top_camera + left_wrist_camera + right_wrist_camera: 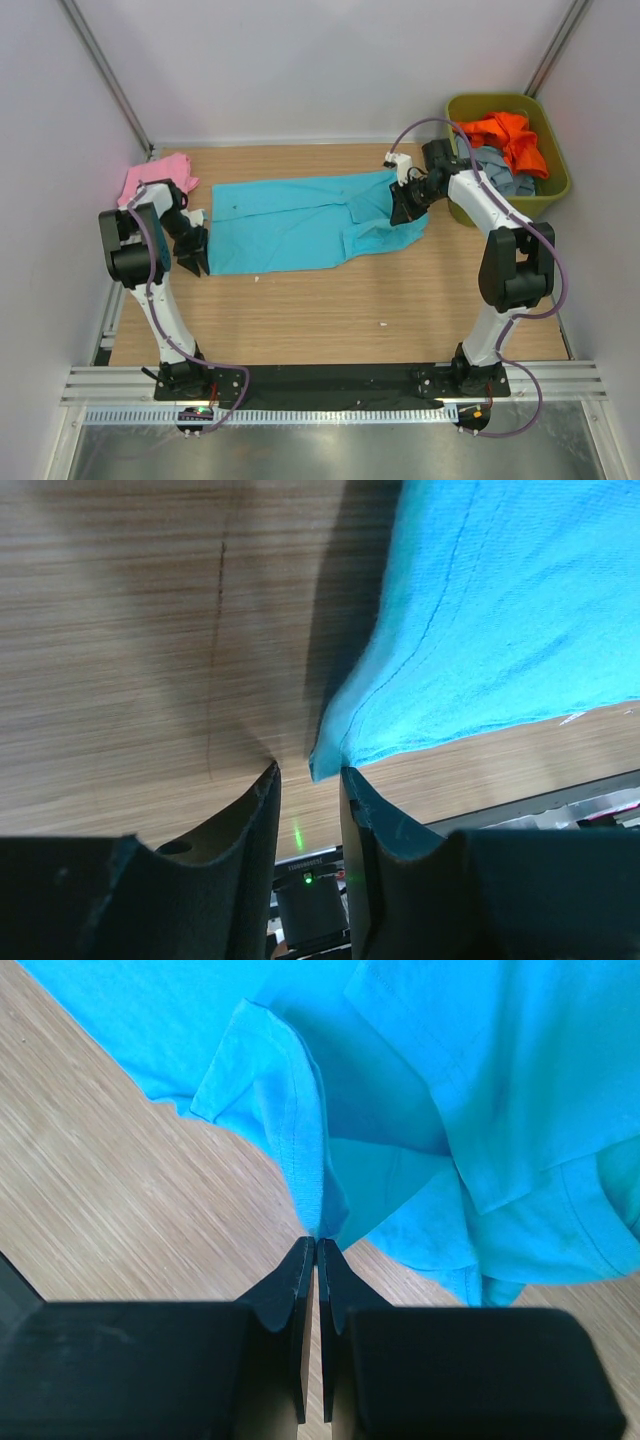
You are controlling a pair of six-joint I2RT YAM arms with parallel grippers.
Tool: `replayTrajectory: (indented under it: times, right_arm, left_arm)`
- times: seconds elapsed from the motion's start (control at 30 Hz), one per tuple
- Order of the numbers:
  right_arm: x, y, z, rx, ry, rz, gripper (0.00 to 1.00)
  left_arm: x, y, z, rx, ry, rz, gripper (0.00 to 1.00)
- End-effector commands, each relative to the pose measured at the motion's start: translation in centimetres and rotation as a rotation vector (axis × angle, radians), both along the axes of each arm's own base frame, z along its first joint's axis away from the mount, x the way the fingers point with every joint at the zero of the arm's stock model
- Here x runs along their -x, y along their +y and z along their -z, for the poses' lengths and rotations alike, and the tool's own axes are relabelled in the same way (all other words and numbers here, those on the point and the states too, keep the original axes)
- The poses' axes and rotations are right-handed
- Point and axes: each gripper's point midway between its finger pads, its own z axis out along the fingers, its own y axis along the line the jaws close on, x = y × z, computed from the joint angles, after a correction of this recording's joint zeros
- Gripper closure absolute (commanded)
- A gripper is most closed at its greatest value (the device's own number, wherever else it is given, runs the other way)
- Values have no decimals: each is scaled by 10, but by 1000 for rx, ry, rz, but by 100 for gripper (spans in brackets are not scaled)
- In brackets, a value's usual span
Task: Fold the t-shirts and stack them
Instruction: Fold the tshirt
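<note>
Clutter sits at both ends of the turquoise t-shirt (300, 222), which we see spread lengthwise across the wooden counter (330, 310). Just beyond its right end stands an olive-green bin (488, 98), holding a crumpled orange t-shirt (505, 135) on top of a grey-blue t-shirt (505, 172). Near its far-left corner a pink t-shirt (155, 178) lies bunched on the counter. Nothing rests on top of the turquoise t-shirt, though its right end is rumpled, with one sleeve folded over.

We see the left arm (130, 250) rising to a high bent elbow left of the turquoise t-shirt, with its wrist turned down toward the near-left corner. The left claw (309, 772) is apart, its fingers (255, 820) showing a clear gap between them. The corner of the cloth lies right at the tips, but we cannot tell whether it touches them.

The right arm (515, 265) leans in from the bin side over the shirt's right end. The right claw (316, 1242) is pressed together, clamped on a narrow fold of the hemmed turquoise sleeve, and the cloth draws up to a ridge at its tips.
</note>
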Motion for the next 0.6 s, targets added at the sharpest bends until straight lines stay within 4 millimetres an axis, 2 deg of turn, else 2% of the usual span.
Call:
replayTrajectory:
  times: [0.0,0.27,0.4,0.5,0.57]
  right_arm:
    - [-1,0,-21,-1,-73,0,90]
    - [-2,-1,-22,2,-79,2,90]
    - [-2,0,-23,2,-84,2,90]
    - [0,-2,-24,9,-86,1,94]
    - [1,-5,-24,20,-88,14,99]
  left_arm:
    - [-19,-5,13,24,-74,26,69]
    - [-23,-13,13,47,-76,40,71]
    - [-22,-13,14,43,-73,43,79]
    - [-20,-12,10,39,-77,43,98]
    - [-17,-13,6,37,-75,48,100]
